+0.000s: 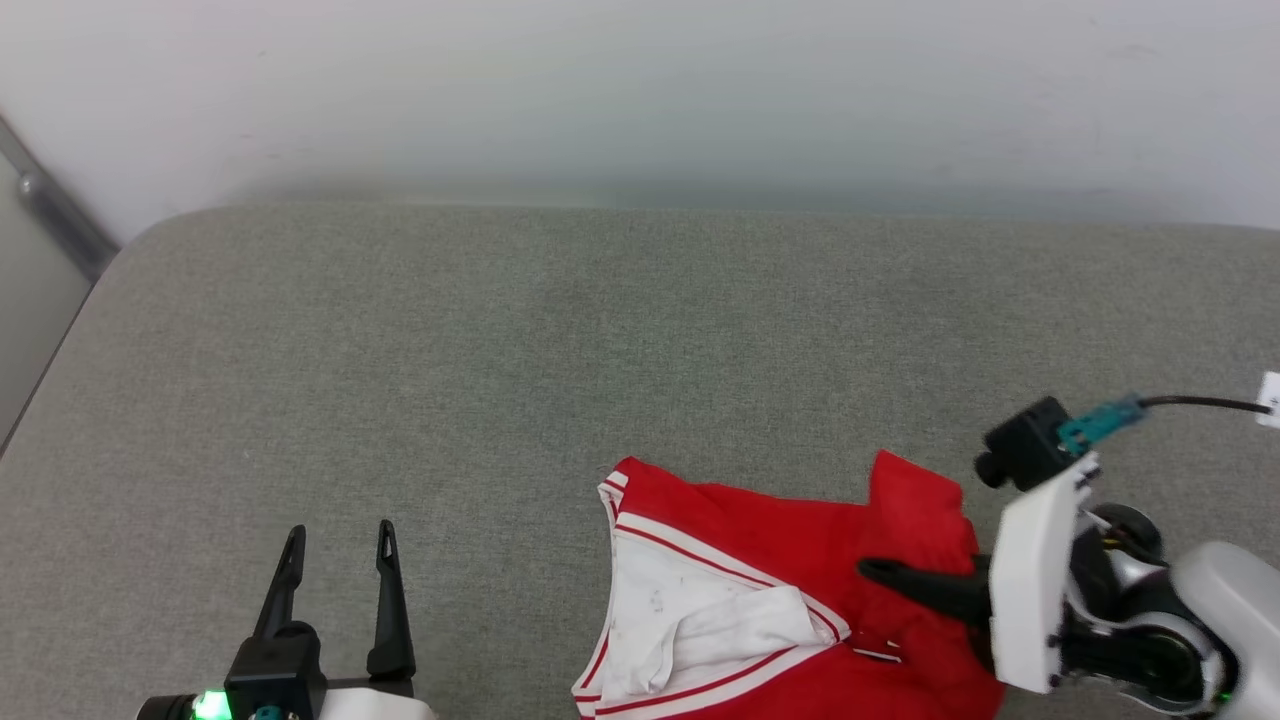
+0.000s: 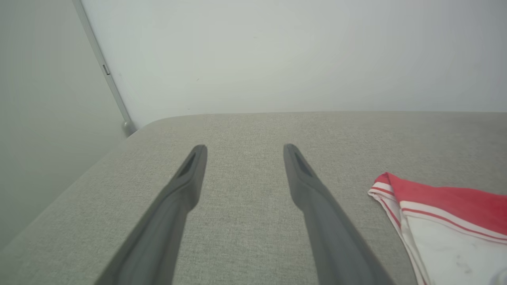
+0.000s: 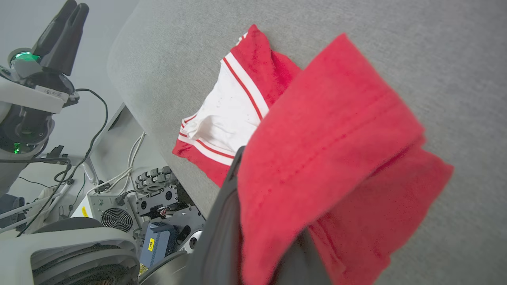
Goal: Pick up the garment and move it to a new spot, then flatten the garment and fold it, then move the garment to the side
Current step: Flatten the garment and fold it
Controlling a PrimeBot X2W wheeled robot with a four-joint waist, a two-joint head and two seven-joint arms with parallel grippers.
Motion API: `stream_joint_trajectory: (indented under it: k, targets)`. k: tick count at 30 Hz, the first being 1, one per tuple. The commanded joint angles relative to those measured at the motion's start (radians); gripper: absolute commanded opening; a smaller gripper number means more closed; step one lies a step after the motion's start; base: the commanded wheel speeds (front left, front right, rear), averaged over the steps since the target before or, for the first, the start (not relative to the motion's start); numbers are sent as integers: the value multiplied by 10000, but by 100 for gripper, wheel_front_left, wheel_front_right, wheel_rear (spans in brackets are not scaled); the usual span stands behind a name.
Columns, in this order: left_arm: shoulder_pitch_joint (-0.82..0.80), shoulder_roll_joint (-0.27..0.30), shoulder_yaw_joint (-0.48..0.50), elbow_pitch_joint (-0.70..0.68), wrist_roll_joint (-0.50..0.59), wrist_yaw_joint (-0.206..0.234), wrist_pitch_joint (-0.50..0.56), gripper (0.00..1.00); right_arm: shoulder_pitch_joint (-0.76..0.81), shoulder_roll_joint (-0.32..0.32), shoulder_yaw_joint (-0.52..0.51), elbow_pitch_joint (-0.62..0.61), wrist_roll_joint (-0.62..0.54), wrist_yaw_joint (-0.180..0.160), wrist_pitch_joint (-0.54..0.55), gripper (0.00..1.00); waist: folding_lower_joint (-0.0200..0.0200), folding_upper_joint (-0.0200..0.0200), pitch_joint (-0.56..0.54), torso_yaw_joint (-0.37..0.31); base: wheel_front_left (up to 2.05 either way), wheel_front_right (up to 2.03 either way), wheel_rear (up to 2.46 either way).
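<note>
Currently gripping a red fold of the jersey [image 1: 770, 520] with the right gripper [image 1: 872, 571], fingers [image 1: 925, 587] pressed narrow, fabric draped over them; left gripper [image 1: 340, 535] spread wide over grey cushion [image 1: 500, 350], apart from the cloth. Crumpled at the cushion's near edge, right of centre; white sleeve [image 1: 680, 615] and striped trim [image 1: 700, 553] uppermost.

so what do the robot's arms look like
Both end in long, thin black jaws. The left arm has a black wrist with a green light. The right arm is silver-grey, with a white plate, teal plug and black cable.
</note>
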Motion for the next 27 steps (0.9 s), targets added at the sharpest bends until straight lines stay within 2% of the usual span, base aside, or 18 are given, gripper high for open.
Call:
stream_joint_trajectory:
  k: [1, 2, 3, 5, 7, 8, 9, 10, 16, 20, 21, 22, 23, 27]
  targets:
    - [-133, -63, -23, 26, 67, -59, -19, 100, -523, 628, 340, 290, -398, -3, 73, 0, 0, -1, 116, 70, 0, 0, 0]
    - [-189, -78, -23, 45, 61, -69, -19, 100, -715, 964, 590, 466, -572, -3, 173, 0, 0, -1, 164, 107, 0, 0, 0]
    - [-189, -78, -23, 45, 61, -69, -19, 100, -715, 964, 590, 466, -572, -3, 173, 0, 0, -1, 164, 107, 0, 0, 0]
    - [-337, -131, -21, 59, 68, -140, -19, 100, -1514, 2012, 1364, 1441, -1410, -3, 208, 0, 0, -1, 410, 226, 0, 0, 0]
    - [-441, -143, -26, 92, 64, -154, -19, 100, -1760, 2485, 1705, 2059, -1692, -3, 183, 0, 0, -1, 539, 296, 0, 0, 0]
    - [-441, -143, -26, 92, 64, -154, -19, 100, -1760, 2485, 1705, 2059, -1692, -3, 183, 0, 0, -1, 539, 296, 0, 0, 0]
    - [-527, -161, -37, 107, 66, -182, -19, 100, -2031, 2888, 1943, 2784, -1959, -4, -22, 0, 0, -1, 663, 356, 0, 0, 0]
    - [-527, -161, -37, 107, 66, -182, -19, 100, -2031, 2888, 1943, 2784, -1959, -4, -22, 0, 0, -1, 663, 356, 0, 0, 0]
    - [-732, -231, -134, 195, 73, -225, -19, 100, -2317, 3866, 2630, 4901, -2570, -4, -794, 0, 0, -1, 924, 503, 0, 0, 0]
    - [-742, -254, -112, 234, 69, -193, -19, 100, -2279, 4014, 3068, 5417, -2487, -4, -1212, 0, 0, -1, 900, 467, 0, 0, 0]
    - [-693, -259, -78, 241, 63, -181, -19, 100, -2339, 3986, 3092, 5419, -2462, -4, -1401, 4, 0, -1, 856, 428, 0, 0, 0]
    - [-625, -262, -47, 254, 58, -172, -19, 100, -2419, 3923, 3147, 5338, -2457, -4, -1591, 43, 0, -1, 798, 385, 0, 0, 0]
    - [-578, -265, -33, 269, 62, -178, -19, 100, -2497, 3811, 3223, 5150, -2495, -4, -1796, 100, 0, -1, 742, 348, 0, 0, 0]
    - [-419, -276, 9, 303, 101, -242, -19, 100, -2641, 3179, 3076, 4236, -2545, -4, -2932, 100, 0, -1, 468, 140, 0, 0, 0]
